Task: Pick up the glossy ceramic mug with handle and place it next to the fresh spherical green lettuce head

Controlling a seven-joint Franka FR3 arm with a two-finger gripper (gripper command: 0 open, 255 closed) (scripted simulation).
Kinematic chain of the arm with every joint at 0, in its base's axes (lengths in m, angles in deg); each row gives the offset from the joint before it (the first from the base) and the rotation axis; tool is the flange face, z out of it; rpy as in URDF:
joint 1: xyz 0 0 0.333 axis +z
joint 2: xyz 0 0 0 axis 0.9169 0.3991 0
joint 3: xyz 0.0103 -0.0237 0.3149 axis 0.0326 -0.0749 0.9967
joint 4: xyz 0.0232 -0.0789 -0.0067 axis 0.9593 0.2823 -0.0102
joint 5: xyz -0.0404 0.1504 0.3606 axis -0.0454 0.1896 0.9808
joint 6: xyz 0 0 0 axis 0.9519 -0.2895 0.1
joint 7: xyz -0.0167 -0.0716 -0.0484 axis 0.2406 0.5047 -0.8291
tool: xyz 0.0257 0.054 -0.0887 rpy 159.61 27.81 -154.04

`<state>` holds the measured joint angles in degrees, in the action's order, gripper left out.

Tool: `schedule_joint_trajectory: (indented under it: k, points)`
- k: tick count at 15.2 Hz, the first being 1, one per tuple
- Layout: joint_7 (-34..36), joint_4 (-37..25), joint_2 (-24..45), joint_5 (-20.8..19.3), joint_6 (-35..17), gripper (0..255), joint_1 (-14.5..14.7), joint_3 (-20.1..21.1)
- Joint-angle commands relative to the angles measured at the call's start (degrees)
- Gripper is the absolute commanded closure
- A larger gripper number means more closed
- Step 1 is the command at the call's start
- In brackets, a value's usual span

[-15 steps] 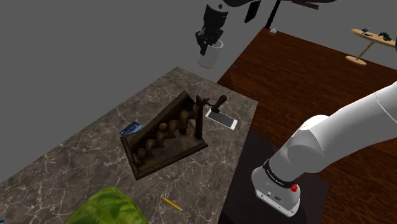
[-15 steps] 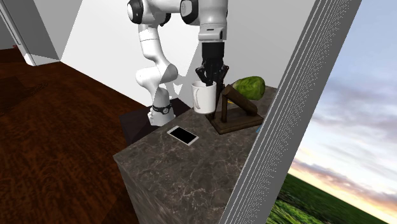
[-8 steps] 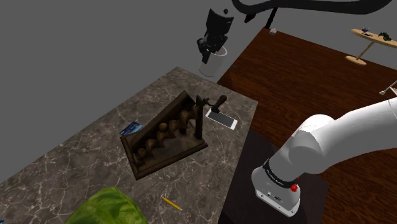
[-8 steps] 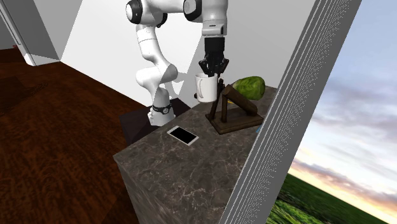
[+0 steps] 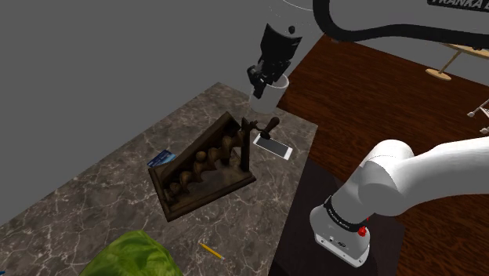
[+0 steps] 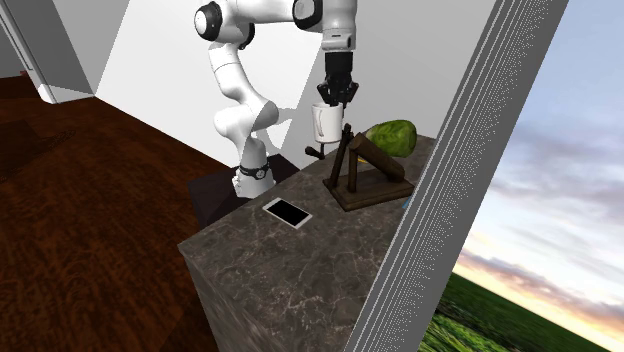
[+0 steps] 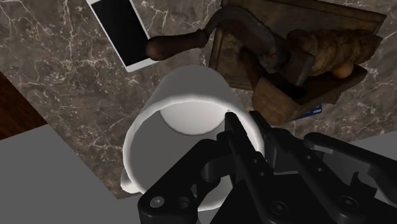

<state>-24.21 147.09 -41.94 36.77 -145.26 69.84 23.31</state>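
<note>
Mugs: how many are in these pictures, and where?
1. The glossy white mug with a handle hangs in the air, clasped at its rim by the black pincer, above the dark marble counter near the white-edged smartphone. Another could hide behind the brown wooden rack.

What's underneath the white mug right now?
Clasped by the gripper, the white mug hangs above the marble counter, near the phone and a dark wooden handle. The mug's own body hides the spot directly beneath it.

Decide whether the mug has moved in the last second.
Yes. In the second exterior view, the mug has risen and shifted right, toward the wooden rack.
</note>
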Motion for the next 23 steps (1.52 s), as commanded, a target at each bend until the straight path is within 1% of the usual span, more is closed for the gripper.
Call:
schedule_joint_trajectory:
  k: [1,6,12,18,23]
  points:
    - [2.10,0.88,-1.97,1.19,1.11,255,1.12,1.63]
    - [7.84,2.14,-6.37,4.53,4.16,255,4.30,6.06]
    - [15.34,1.46,-9.60,8.81,7.64,255,7.85,11.97]
    - [23.20,-1.51,-10.62,13.18,10.62,255,10.26,18.67]
    - [29.99,-5.67,-9.90,16.48,12.60,255,11.09,24.80]
